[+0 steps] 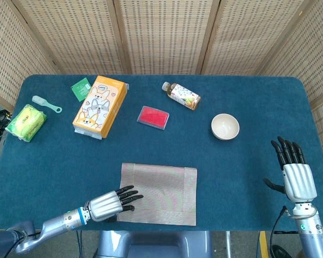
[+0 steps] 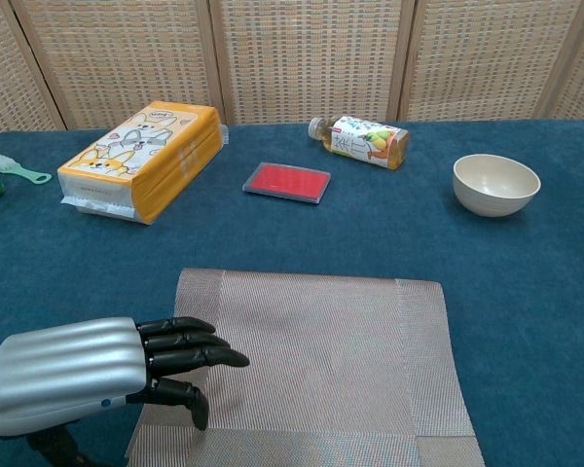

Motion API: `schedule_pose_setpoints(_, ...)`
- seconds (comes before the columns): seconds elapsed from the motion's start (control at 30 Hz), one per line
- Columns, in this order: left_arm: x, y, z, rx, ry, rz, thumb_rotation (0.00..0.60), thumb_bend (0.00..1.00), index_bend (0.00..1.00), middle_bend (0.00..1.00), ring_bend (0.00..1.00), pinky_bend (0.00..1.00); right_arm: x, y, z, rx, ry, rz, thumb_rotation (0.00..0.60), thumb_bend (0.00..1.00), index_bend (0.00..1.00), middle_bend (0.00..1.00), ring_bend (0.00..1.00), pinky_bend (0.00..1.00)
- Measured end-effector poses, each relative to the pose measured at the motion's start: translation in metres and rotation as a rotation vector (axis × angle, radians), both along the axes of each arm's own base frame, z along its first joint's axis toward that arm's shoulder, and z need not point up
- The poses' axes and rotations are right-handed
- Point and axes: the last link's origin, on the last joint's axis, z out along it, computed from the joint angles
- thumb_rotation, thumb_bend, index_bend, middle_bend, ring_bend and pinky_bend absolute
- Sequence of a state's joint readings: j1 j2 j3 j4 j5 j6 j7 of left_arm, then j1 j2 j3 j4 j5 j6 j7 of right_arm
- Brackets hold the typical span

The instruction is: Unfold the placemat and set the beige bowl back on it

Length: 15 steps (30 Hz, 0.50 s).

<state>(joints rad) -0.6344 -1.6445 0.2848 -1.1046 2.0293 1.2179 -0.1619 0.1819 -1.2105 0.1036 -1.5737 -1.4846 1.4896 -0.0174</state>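
Placemat flat, near-centre of table. Left hand over its near-left corner, fingers stretched out, slightly apart, holding nothing. Beige bowl far right, off mat, well apart. Right hand near-right edge, upright, fingers spread, empty.

blue table, placemat, bowl, bottle

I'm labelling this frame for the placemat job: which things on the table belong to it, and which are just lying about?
Job: placemat, beige bowl, left hand, right hand.

Lying about: tissue pack, drink bottle, red case, green sachet, small brush, yellow-green packet.
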Motion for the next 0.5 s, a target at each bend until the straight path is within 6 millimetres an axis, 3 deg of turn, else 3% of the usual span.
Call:
schedule_pose_setpoints(0.13,0.005,0.001,-0.004,-0.008,-0.009,-0.004,0.6,0.24,0.3,0.0,0.0,0.0,0.0,0.001,0.0,0.001,-0.001,0.0,0.6,0.06,0.0,0.0,0.0,0.0)
schedule_pose_setpoints(0.5,0.014,0.005,-0.011,-0.01,-0.012,-0.006,0.6,0.32,0.31,0.0,0.0,0.0,0.002,0.002,0.002,-0.003,-0.004,0.007,0.6,0.06,0.0,0.0,0.0,0.0)
